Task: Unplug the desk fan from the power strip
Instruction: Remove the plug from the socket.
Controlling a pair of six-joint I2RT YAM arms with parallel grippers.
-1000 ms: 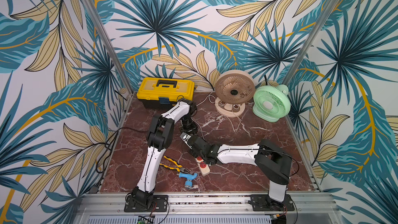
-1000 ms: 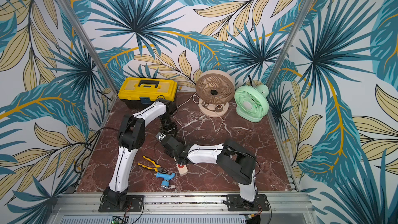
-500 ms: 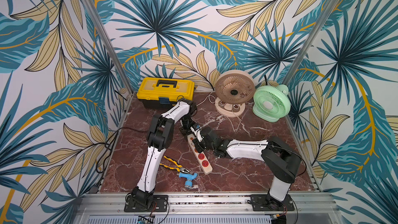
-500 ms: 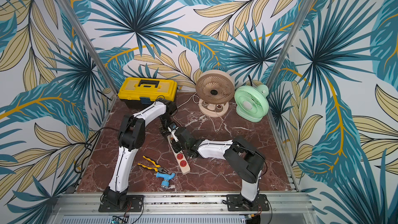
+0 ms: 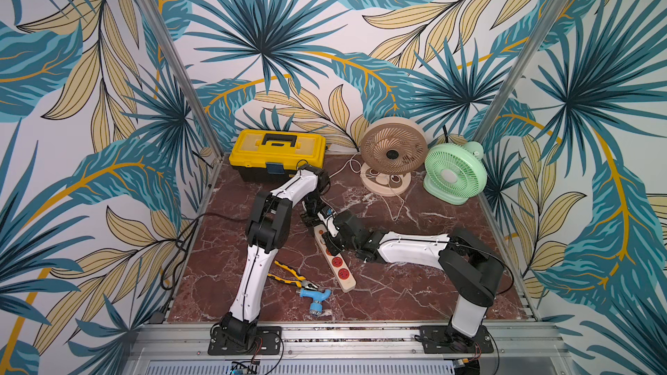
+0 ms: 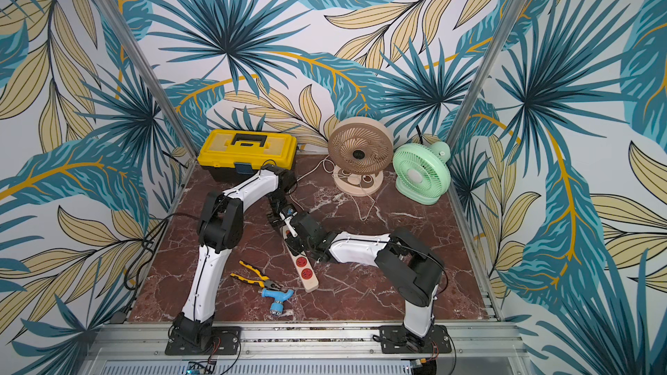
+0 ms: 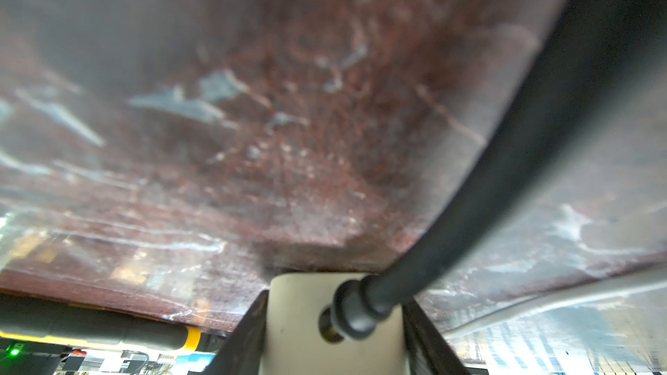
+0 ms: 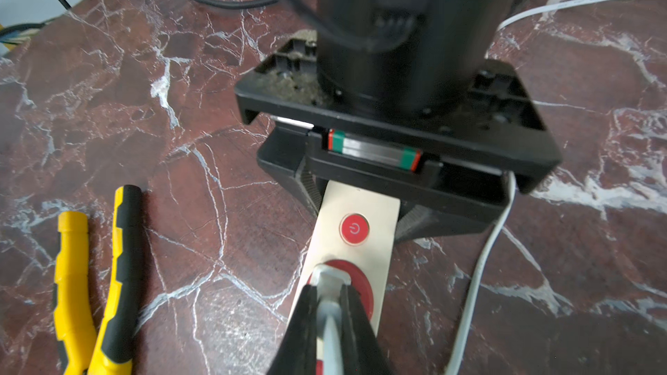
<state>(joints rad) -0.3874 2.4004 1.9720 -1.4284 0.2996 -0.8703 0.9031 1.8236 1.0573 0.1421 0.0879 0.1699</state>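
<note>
Finds the power strip [image 5: 337, 265] lying flat and slantwise near the middle of the red marble table [image 5: 397, 294], between the two arms, cord end toward the back. Clamps that end in the left gripper [image 5: 313, 220], fingers [image 7: 249, 340] pressed against both sides of the cream bar where the dark cord [image 7: 469, 193] comes out. Pinches in the right gripper [image 8: 330, 315] a white plug [image 8: 330, 275] sitting in the first red socket, next to the round red button [image 8: 354, 229] (jaws narrow, tight on the plug's sides). Shows a white cable [image 8: 480, 265] trailing beside the strip and two red sockets in plain view toward its front end. Places yellow-handled pliers [image 5: 292, 275] and a blue tap fitting [image 5: 315, 295] near that end, not touching it. Sets a beige fan [image 5: 393, 153], a green fan [image 5: 454, 173] and a yellow toolbox [image 5: 278, 149] along the back edge, well apart from the strip.
</note>
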